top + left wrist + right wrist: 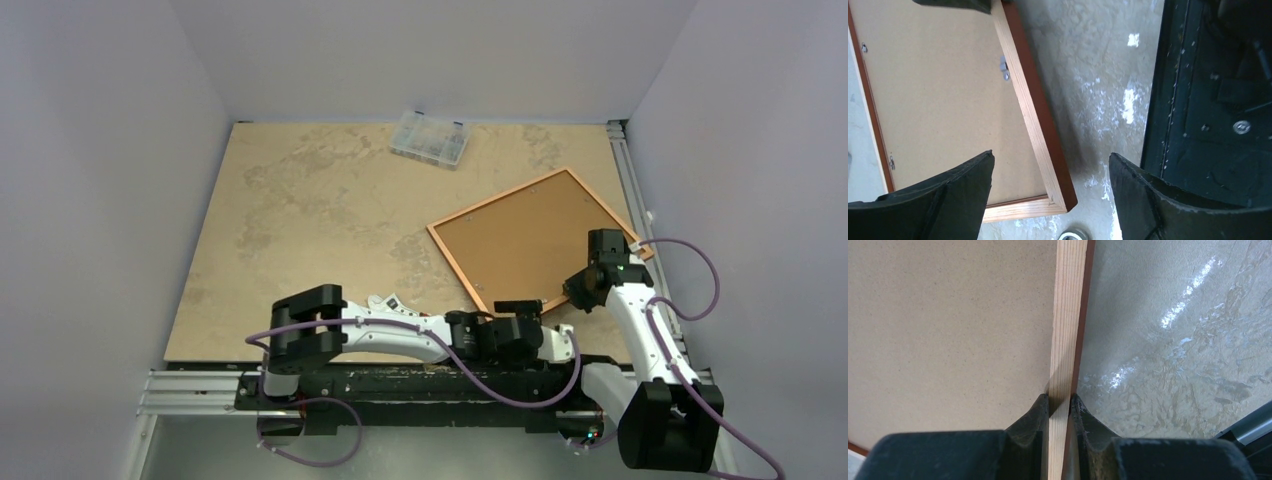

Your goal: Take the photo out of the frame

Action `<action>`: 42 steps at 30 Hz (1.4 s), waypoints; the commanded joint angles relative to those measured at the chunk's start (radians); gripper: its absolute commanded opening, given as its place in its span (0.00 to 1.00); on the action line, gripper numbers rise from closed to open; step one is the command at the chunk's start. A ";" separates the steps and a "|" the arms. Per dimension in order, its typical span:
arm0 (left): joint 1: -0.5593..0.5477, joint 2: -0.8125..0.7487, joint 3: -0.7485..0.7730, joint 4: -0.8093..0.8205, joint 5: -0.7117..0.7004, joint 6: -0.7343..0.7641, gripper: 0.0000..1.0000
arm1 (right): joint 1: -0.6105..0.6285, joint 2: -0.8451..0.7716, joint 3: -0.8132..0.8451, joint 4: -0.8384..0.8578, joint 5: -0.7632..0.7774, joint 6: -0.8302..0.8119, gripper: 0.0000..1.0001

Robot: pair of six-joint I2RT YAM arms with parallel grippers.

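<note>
1. Top external view. The frame (500, 199) lies face down on the table (300, 230) with its brown backing board (530, 240) uppermost. The photo is not visible and is judged to sit beneath that board. The right pincer (580, 292) meets the frame's near right rail. The left pincer (520, 305) hovers at the frame's near corner. A clear plastic box (430, 138) rests well beyond the frame's far side.
2. Left wrist view. The left pincer's jaws stand wide apart, holding nothing, directly above the frame's corner. A metal turn clip (1004, 68) on the rail's inner edge overlaps the board and so holds it in. The open jaws appear placed to grip the frame at its corner.
3. Right wrist view. The right pincer is clamped on the frame's rail, one finger on the board side and the other on the outer red-orange face. This grip probably steadies the frame against sliding until the other arm takes hold of it.
</note>
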 commanded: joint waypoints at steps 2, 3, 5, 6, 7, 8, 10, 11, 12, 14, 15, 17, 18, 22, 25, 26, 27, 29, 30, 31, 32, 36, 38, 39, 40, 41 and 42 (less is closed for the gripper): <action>-0.005 0.013 -0.039 0.111 -0.121 0.071 0.81 | 0.002 -0.019 0.046 0.032 -0.046 0.021 0.00; -0.006 0.020 -0.049 0.130 -0.131 0.077 0.82 | 0.002 -0.020 0.048 0.030 -0.046 0.022 0.00; -0.012 0.046 -0.062 0.174 -0.158 0.109 0.82 | 0.002 -0.020 0.057 0.024 -0.052 0.025 0.00; -0.020 0.065 -0.060 0.181 -0.185 0.130 0.82 | 0.003 -0.018 0.063 0.023 -0.059 0.026 0.00; -0.029 0.084 -0.057 0.195 -0.215 0.154 0.83 | 0.002 -0.017 0.066 0.021 -0.067 0.027 0.00; -0.036 0.104 -0.054 0.214 -0.248 0.181 0.83 | 0.002 -0.016 0.071 0.018 -0.071 0.027 0.00; -0.043 0.142 -0.029 0.223 -0.305 0.203 0.83 | 0.002 -0.015 0.080 0.011 -0.071 0.030 0.00; -0.042 0.157 -0.016 0.227 -0.325 0.206 0.83 | 0.002 -0.016 0.082 0.008 -0.070 0.030 0.00; -0.043 0.167 -0.009 0.229 -0.341 0.207 0.83 | 0.002 -0.015 0.084 0.006 -0.069 0.030 0.00; -0.045 0.190 0.000 0.249 -0.382 0.228 0.81 | 0.003 -0.013 0.086 0.000 -0.073 0.030 0.00; -0.046 0.200 0.006 0.264 -0.411 0.245 0.80 | 0.002 -0.012 0.087 0.000 -0.074 0.031 0.00; -0.050 0.226 0.015 0.313 -0.490 0.296 0.78 | 0.003 -0.013 0.086 -0.002 -0.078 0.030 0.00; -0.051 0.237 0.021 0.335 -0.517 0.320 0.77 | 0.002 -0.013 0.086 -0.002 -0.079 0.030 0.00; -0.051 0.263 0.036 0.389 -0.563 0.375 0.63 | 0.003 -0.014 0.085 -0.006 -0.080 0.026 0.00; -0.050 0.266 0.051 0.377 -0.571 0.376 0.44 | 0.003 -0.017 0.090 -0.011 -0.072 0.008 0.00; -0.051 0.263 0.060 0.354 -0.563 0.367 0.39 | 0.004 -0.020 0.093 -0.011 -0.071 -0.001 0.00; -0.050 0.260 0.071 0.324 -0.549 0.355 0.35 | 0.003 -0.021 0.096 -0.009 -0.069 -0.013 0.00; -0.050 0.245 0.084 0.275 -0.533 0.328 0.22 | 0.002 -0.021 0.105 0.005 -0.071 -0.059 0.00; -0.050 0.234 0.093 0.237 -0.518 0.306 0.15 | 0.003 -0.019 0.109 0.015 -0.081 -0.093 0.00; -0.049 0.227 0.103 0.199 -0.508 0.284 0.08 | 0.003 -0.015 0.118 0.018 -0.088 -0.122 0.00; -0.049 0.220 0.108 0.180 -0.506 0.272 0.00 | 0.003 -0.011 0.130 0.013 -0.090 -0.149 0.00; -0.047 0.193 0.117 0.101 -0.498 0.220 0.00 | 0.002 -0.041 0.137 0.043 -0.113 -0.219 0.36; -0.047 0.177 0.114 0.068 -0.495 0.195 0.00 | 0.001 -0.076 0.125 0.069 -0.116 -0.241 0.68; -0.045 0.166 0.112 0.058 -0.494 0.181 0.00 | 0.001 -0.088 0.122 0.071 -0.112 -0.248 0.80; -0.041 0.155 0.114 0.033 -0.486 0.158 0.00 | 0.002 -0.098 0.118 0.076 -0.113 -0.257 0.88; -0.036 0.142 0.118 0.006 -0.474 0.133 0.00 | -0.001 -0.105 0.118 0.076 -0.109 -0.264 0.94; -0.030 0.133 0.124 -0.023 -0.454 0.107 0.00 | -0.003 -0.112 0.119 0.071 -0.102 -0.267 0.98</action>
